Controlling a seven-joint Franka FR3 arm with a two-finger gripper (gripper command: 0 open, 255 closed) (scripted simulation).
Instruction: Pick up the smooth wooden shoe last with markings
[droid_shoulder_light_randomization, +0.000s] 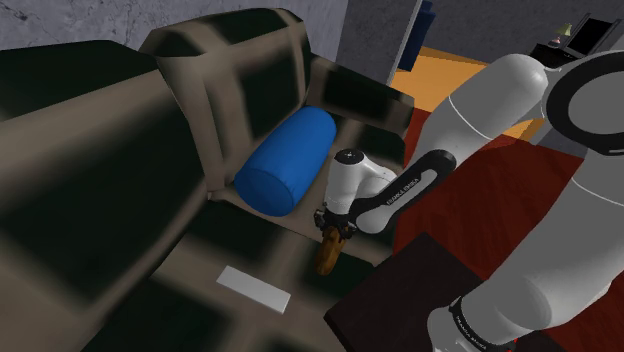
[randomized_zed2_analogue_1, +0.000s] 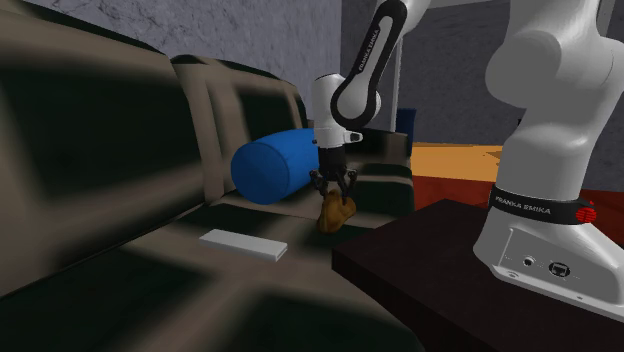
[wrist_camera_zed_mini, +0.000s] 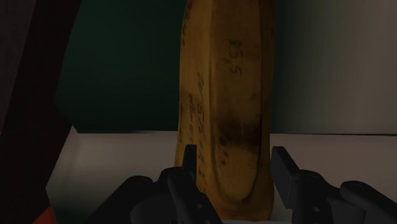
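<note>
The shoe last (droid_shoulder_light_randomization: 327, 255) (randomized_zed2_analogue_1: 336, 212) is a yellow-brown wooden form with dark handwritten markings. It rests on the sofa seat (droid_shoulder_light_randomization: 230, 250). My black gripper (droid_shoulder_light_randomization: 333, 232) (randomized_zed2_analogue_1: 335, 190) points straight down and is open over one end of it. In the wrist view the shoe last (wrist_camera_zed_mini: 226, 95) stretches away from the gripper (wrist_camera_zed_mini: 235, 165), with the open fingers over it. Digits such as "35.5" are written on its face.
A blue cylindrical cushion (droid_shoulder_light_randomization: 285, 165) (randomized_zed2_analogue_1: 270, 168) lies against the sofa arm just behind the gripper. A flat white slab (droid_shoulder_light_randomization: 253, 288) (randomized_zed2_analogue_1: 243, 243) rests on the seat nearer the front. The dark stand (droid_shoulder_light_randomization: 400, 290) (randomized_zed2_analogue_1: 430, 270) borders the sofa.
</note>
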